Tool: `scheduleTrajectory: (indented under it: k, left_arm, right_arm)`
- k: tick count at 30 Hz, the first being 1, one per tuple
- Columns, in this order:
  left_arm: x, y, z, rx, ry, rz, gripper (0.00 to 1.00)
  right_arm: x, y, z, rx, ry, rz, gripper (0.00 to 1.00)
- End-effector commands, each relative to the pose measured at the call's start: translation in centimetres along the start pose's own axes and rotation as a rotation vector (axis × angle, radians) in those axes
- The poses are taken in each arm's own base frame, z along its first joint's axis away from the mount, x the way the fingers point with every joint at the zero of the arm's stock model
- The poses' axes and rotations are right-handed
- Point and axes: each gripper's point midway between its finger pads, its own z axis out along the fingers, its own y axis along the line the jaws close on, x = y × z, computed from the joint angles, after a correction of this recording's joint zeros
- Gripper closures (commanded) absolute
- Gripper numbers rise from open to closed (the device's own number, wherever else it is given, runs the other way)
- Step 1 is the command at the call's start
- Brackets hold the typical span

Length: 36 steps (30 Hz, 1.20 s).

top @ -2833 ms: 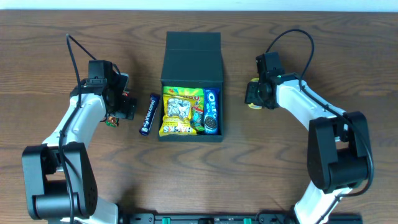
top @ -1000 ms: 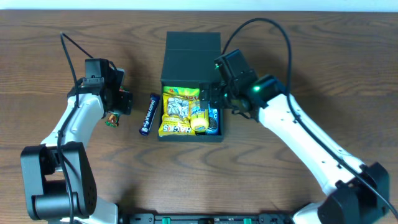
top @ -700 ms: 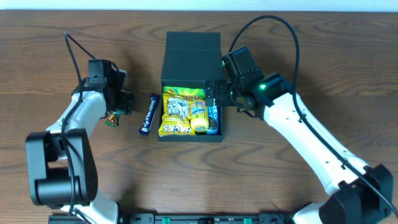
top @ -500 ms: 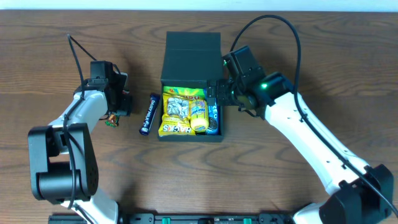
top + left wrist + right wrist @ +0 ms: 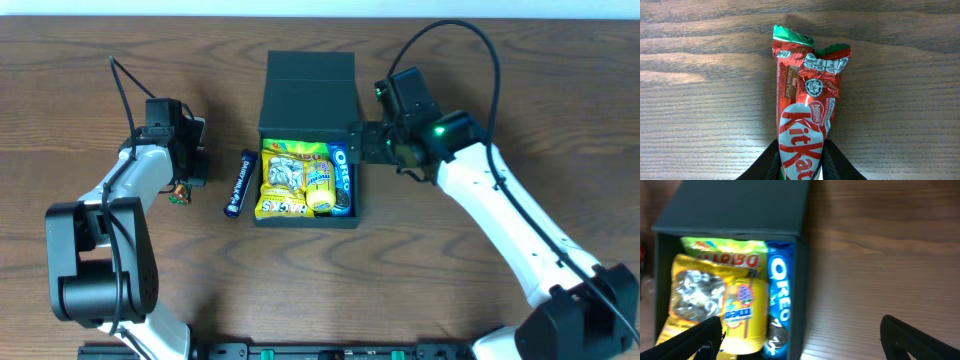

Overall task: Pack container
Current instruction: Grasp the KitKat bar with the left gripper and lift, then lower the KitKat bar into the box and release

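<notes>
The right end effector (image 5: pixel 360 143) has pulled back from the container (image 5: pixel 305 222) in the middle of the table (image 5: pixel 520 60), wide open and empty, its small yellow packet (image 5: pixel 319 186) left inside, so I think the KitKat bar (image 5: pixel 807 110) pinched by the left end effector (image 5: pixel 192 168) goes next.

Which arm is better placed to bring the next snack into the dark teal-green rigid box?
Left, probably. The left end effector is closed around the red KitKat bar, left of the dark teal-green rigid box. The right end effector hangs open and empty beside that box.
</notes>
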Motion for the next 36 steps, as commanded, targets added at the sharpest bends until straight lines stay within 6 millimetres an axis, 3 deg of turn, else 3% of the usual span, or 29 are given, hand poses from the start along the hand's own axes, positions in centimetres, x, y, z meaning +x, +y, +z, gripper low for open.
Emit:
scheduleTrajectory:
  k: [1, 4, 8, 11, 17, 20, 22, 27, 32, 36]
  left_arm:
    - [0.7, -0.1, 0.3, 0.007, 0.022, -0.041, 0.74]
    - [0.6, -0.1, 0.1, 0.008, 0.026, -0.069, 0.76]
    - [-0.6, 0.1, -1.6, 0.006, 0.012, -0.083, 0.86]
    - [-2.0, 0.2, -3.6, 0.002, -0.02, -0.083, 0.94]
    - [-5.4, -0.3, -8.4, 0.001, -0.138, -0.133, 0.94]
    - [-7.2, -1.7, -11.3, 0.016, -0.213, -0.139, 0.94]
    - [-8.4, -3.5, -13.3, 0.044, -0.268, -0.148, 0.94]
    - [-9.9, -11.3, -16.5, 0.217, -0.337, -0.219, 0.94]
    - [-9.4, -19.8, -16.5, 0.355, -0.291, -0.349, 0.94]
    - [-9.0, -24.9, -15.6, 0.416, -0.27, -0.351, 0.94]
  right_arm:
    - [-0.9, -1.5, -0.6, 0.023, -0.02, 0.021, 0.01]
    - [-1.2, -3.0, -0.6, 0.044, -0.016, 0.053, 0.01]
    - [-1.7, -4.9, -0.7, 0.067, -0.016, 0.09, 0.01]
    - [-2.0, -6.2, -0.8, 0.083, -0.017, 0.12, 0.01]
    - [-2.0, -8.5, -1.1, 0.115, -0.004, 0.173, 0.01]
    - [-1.9, -9.6, -1.2, 0.131, 0.006, 0.199, 0.01]
    - [-1.9, -10.3, -1.3, 0.14, 0.01, 0.215, 0.01]
    - [-2.1, -12.0, -1.6, 0.16, 0.009, 0.258, 0.01]
    - [-1.8, -14.5, -2.0, 0.186, 0.021, 0.337, 0.01]
    - [-1.2, -16.2, -2.4, 0.211, 0.045, 0.381, 0.01]
